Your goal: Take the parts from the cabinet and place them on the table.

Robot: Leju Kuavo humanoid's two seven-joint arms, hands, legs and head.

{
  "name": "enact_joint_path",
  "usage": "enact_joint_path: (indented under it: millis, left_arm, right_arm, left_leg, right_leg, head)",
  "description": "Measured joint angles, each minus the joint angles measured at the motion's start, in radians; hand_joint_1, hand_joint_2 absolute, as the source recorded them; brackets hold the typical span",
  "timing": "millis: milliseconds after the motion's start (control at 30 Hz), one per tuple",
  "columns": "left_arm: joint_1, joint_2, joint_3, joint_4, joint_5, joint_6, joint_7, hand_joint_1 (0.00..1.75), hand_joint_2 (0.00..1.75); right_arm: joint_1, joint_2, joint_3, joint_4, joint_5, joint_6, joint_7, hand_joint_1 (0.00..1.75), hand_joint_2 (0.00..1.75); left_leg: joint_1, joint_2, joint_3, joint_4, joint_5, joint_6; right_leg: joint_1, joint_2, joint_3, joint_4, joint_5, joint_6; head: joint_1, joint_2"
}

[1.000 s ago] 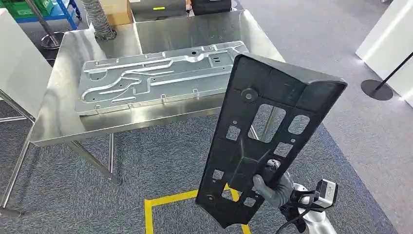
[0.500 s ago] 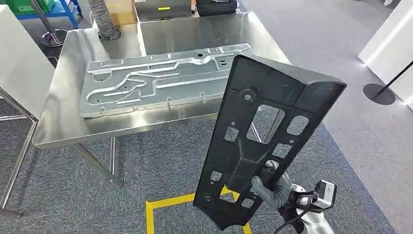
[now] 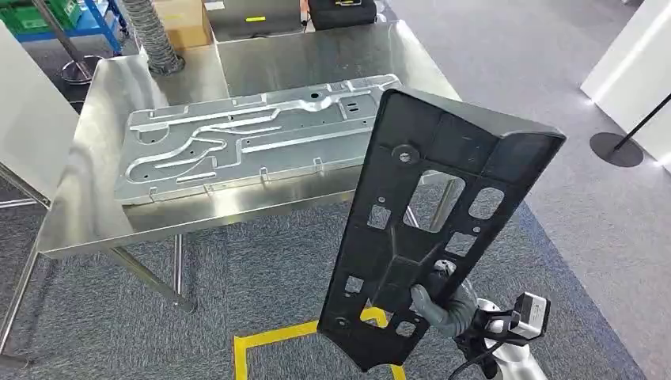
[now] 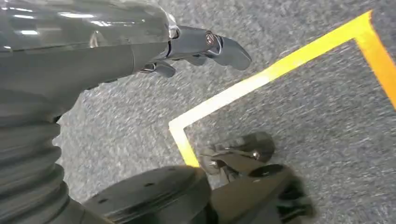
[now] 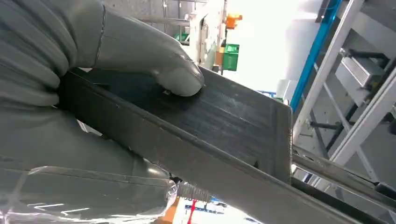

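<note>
The fingers (image 3: 434, 299) of the right hand (image 3: 443, 305) are wrapped round the lower end of the black plastic panel (image 3: 431, 222), and in the right wrist view the thumb presses flat on the panel's dark ribbed face while the rest of the hand clamps its edge from behind. The panel stands nearly upright and leans away from the hand, its wide top end reaching up in front of the near right corner of the steel surface (image 3: 87, 214), held in the air and touching nothing else. Through its cut-outs the floor and a leg of the surface show.

The left hand (image 4: 196, 46) hangs low over the grey carpet, close to the yellow floor tape (image 4: 261, 79); its fingers (image 4: 229, 49) are apart and hold nothing.

On the surface a long stamped metal plate (image 3: 253, 138) already lies flat, along the near edge. Bare steel remains beyond the plate and toward the far right corner.

This looks like the carrying step: one part is delivered and the panel is on its way. The next move calls for closing the last gap to the surface, tipping the panel over to lie flat, and setting it down on bare steel next to the plate rather than on it, before the fingers let go. Held by one end, the long panel may swing or clip the surface's edge.
</note>
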Motion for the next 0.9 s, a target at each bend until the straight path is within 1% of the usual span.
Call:
enact_joint_path:
  millis: [33,100,133,167,200,233,267,300,333,367,400,433,467,500,533,600,633,667,700,733,767,800,833,867,900]
  left_arm:
    - [-0.001,0.0,0.0,0.0,-0.001,0.0,-0.001,0.0,1.75]
    - [0.002,0.001,0.0,0.0,-0.001,0.0,-0.002,0.0,1.75]
    - [0.001,0.001,0.0,0.0,-0.001,0.0,-0.002,0.0,1.75]
    - [0.001,0.0,0.0,0.0,-0.001,0.0,-0.002,0.0,1.75]
    - [0.0,0.0,0.0,0.0,-0.002,0.0,-0.003,0.0,1.75]
    - [-0.002,0.0,0.0,0.0,-0.002,0.0,-0.003,0.0,1.75]
    - [-0.002,0.0,0.0,0.0,-0.002,0.0,-0.003,0.0,1.75]
    - [-0.001,0.0,0.0,0.0,-0.001,0.0,-0.003,0.0,1.75]
    - [0.0,0.0,0.0,0.0,-0.001,0.0,-0.003,0.0,1.75]
    - [0.001,0.0,0.0,0.0,-0.001,-0.001,-0.003,0.0,1.75]
    - [0.001,0.0,0.0,0.0,-0.001,-0.001,-0.003,0.0,1.75]
    - [0.0,0.0,0.0,0.0,-0.001,-0.002,-0.003,0.0,1.75]
    - [0.0,0.0,0.0,0.0,-0.001,-0.003,-0.003,0.0,1.75]
    - [0.0,0.0,0.0,0.0,-0.001,-0.003,-0.003,0.0,1.75]
    - [-0.001,0.0,0.0,0.0,-0.001,-0.003,-0.003,0.0,1.75]
    - [-0.001,0.0,0.0,0.0,-0.001,-0.003,-0.003,0.0,1.75]
    - [-0.002,0.0,0.0,0.0,-0.001,-0.003,-0.003,0.0,1.75]
    - [-0.002,0.0,0.0,0.0,-0.001,-0.003,-0.003,0.0,1.75]
    - [-0.002,0.0,0.0,0.0,-0.001,-0.003,-0.003,0.0,1.75]
    - [-0.002,0.0,0.0,0.0,0.0,-0.003,-0.003,0.0,1.75]
    - [-0.002,0.0,0.0,0.0,0.0,-0.004,-0.003,0.0,1.75]
    - [-0.001,0.0,0.0,0.0,0.0,-0.004,-0.001,0.0,1.75]
    - [0.001,0.0,0.0,0.0,0.0,-0.005,0.0,0.0,1.75]
    - [0.002,0.0,0.0,0.0,0.0,-0.006,0.0,0.0,1.75]
    - [0.002,0.0,0.0,0.0,0.001,-0.006,0.0,0.0,1.75]
  right_arm:
    - [0.001,0.0,0.0,0.0,0.0,0.0,0.0,1.75,1.75]
    - [0.001,0.0,0.0,0.0,-0.001,0.0,0.0,1.75,1.75]
    - [0.0,0.001,0.0,-0.001,-0.001,0.0,0.0,1.75,1.75]
    - [0.001,0.002,-0.001,-0.002,-0.002,-0.001,0.0,1.75,1.75]
    - [-0.001,0.002,-0.003,-0.003,-0.002,0.0,0.0,1.75,1.75]
    - [-0.002,0.002,-0.004,-0.003,-0.002,0.0,0.0,1.75,1.75]
    - [0.002,0.003,-0.004,-0.002,-0.002,0.0,0.0,1.75,1.75]
    - [0.006,0.002,-0.004,-0.002,-0.001,0.0,0.0,1.75,1.75]
    - [0.009,0.002,-0.004,-0.002,-0.002,0.0,0.0,1.75,1.75]
    - [0.01,0.003,-0.004,-0.002,-0.001,0.0,0.0,1.75,1.75]
    - [0.011,0.002,-0.004,-0.002,-0.001,0.0,0.0,1.75,1.75]
    - [0.01,0.002,-0.004,-0.002,-0.001,0.0,0.0,1.75,1.75]
    - [0.01,0.002,-0.004,-0.002,-0.001,0.0,0.0,1.75,1.75]
    - [0.009,0.003,-0.004,-0.002,-0.001,0.0,0.0,1.75,1.75]
    - [0.01,0.003,-0.004,-0.003,-0.002,0.0,0.0,1.75,1.75]
    - [0.011,0.003,-0.004,-0.005,-0.002,0.0,0.0,1.75,1.75]
    - [0.011,0.003,-0.005,-0.005,-0.002,0.0,0.0,1.75,1.75]
    - [0.011,0.002,-0.004,-0.006,-0.002,0.0,0.0,1.75,1.75]
    - [0.01,0.001,-0.005,-0.008,-0.002,0.0,0.0,1.75,1.75]
    - [0.009,0.001,-0.004,-0.008,-0.002,0.0,0.0,1.75,1.75]
    - [0.01,0.001,-0.004,-0.008,-0.002,0.0,0.0,1.75,1.75]
    - [0.011,0.001,-0.004,-0.008,-0.002,0.001,0.0,1.75,1.75]
    - [0.011,0.001,-0.004,-0.008,-0.001,0.0,0.0,1.75,1.75]
    - [0.012,0.001,-0.004,-0.008,-0.001,0.0,0.0,1.75,1.75]
    - [0.012,0.001,-0.004,-0.008,-0.001,0.0,0.0,1.75,1.75]
  left_leg:
    - [-0.001,0.0,-0.001,0.001,0.003,0.007]
    - [-0.004,0.0,-0.004,-0.001,0.001,0.016]
    - [0.0,-0.001,0.001,-0.01,0.005,0.024]
    - [0.004,0.0,0.008,-0.018,0.008,0.029]
    - [0.005,0.0,0.011,-0.021,0.007,0.033]
    - [0.005,0.001,0.012,-0.021,0.005,0.037]
    - [0.004,0.001,0.013,-0.02,0.003,0.04]
    - [0.003,0.001,0.013,-0.02,0.001,0.042]
    - [0.002,0.001,0.015,-0.019,-0.001,0.041]
    - [0.002,0.0,0.019,-0.019,-0.004,0.04]
    - [0.002,0.0,0.025,-0.019,-0.008,0.038]
    - [0.002,-0.001,0.033,-0.019,-0.012,0.037]
    - [0.002,-0.001,0.04,-0.019,-0.017,0.033]
    - [-0.002,0.0,0.041,-0.018,-0.021,0.027]
    - [-0.004,-0.001,0.038,-0.015,-0.024,0.022]
    - [-0.002,0.001,0.038,-0.019,-0.027,0.014]
    - [-0.003,0.001,0.042,-0.02,-0.03,0.008]
    - [-0.002,0.001,0.044,-0.011,-0.039,0.001]
    - [-0.002,0.002,0.032,0.023,-0.059,-0.004]
    - [-0.001,0.002,-0.002,0.094,-0.098,-0.008]
    - [0.002,0.002,-0.049,0.184,-0.139,-0.012]
    - [0.003,0.002,-0.093,0.263,-0.168,-0.014]
    - [0.004,0.002,-0.125,0.315,-0.174,-0.016]
    - [0.005,0.002,-0.132,0.311,-0.154,-0.016]
    - [0.005,0.002,-0.115,0.263,-0.113,-0.015]
  right_leg:
    - [-0.002,0.002,-0.004,-0.001,0.002,0.005]
    - [-0.004,0.001,-0.004,-0.005,0.001,0.014]
    - [-0.002,0.002,0.0,-0.006,-0.001,0.022]
    - [-0.008,0.0,-0.002,0.011,-0.012,0.026]
    - [-0.007,0.0,-0.022,0.051,-0.035,0.03]
    - [-0.008,-0.001,-0.064,0.129,-0.072,0.034]
    - [-0.009,-0.001,-0.115,0.222,-0.108,0.038]
    - [-0.01,-0.001,-0.158,0.293,-0.127,0.04]
    - [-0.01,-0.001,-0.185,0.327,-0.123,0.04]
    - [-0.01,-0.001,-0.182,0.302,-0.091,0.04]
    - [-0.01,-0.001,-0.156,0.238,-0.044,0.037]
    - [-0.01,-0.001,-0.114,0.146,0.008,0.033]
    - [-0.009,-0.003,-0.071,0.052,0.054,0.028]
    - [-0.004,-0.006,-0.049,0.011,0.043,0.021]
    - [0.0,-0.005,-0.053,0.003,0.045,0.016]
    - [0.003,-0.002,-0.055,0.005,0.041,0.009]
    - [-0.001,-0.001,-0.052,0.002,0.041,0.003]
    - [-0.009,-0.002,-0.043,-0.008,0.043,-0.003]
    - [-0.008,-0.003,-0.038,-0.008,0.04,-0.009]
    - [-0.008,-0.004,-0.036,-0.008,0.037,-0.013]
    - [-0.007,-0.005,-0.034,-0.008,0.035,-0.015]
    - [-0.007,-0.005,-0.033,-0.007,0.033,-0.016]
    - [-0.007,-0.005,-0.032,-0.007,0.03,-0.017]
    - [-0.007,-0.004,-0.028,-0.006,0.027,-0.016]
    - [-0.007,-0.003,-0.024,-0.005,0.023,-0.014]
  head:
    - [0.0,0.0]
    - [0.0,0.0]
    - [0.0,0.0]
    - [0.0,0.0]
    - [0.0,0.0]
    - [0.0,0.0]
    - [0.0,0.0]
    - [0.0,0.0]
    - [0.0,0.0]
    - [0.0,0.0]
    - [0.0,0.0]
    - [0.0,0.0]
    - [0.0,0.0]
    - [0.0,0.0]
    - [0.0,0.0]
    - [0.0,0.0]
    - [0.0,0.0]
    - [0.0,0.0]
    - [0.0,0.0]
    - [0.0,0.0]
    - [0.0,0.0]
    - [0.0,0.0]
    - [0.0,0.0]
    - [0.0,0.0]
    - [0.0,0.0]
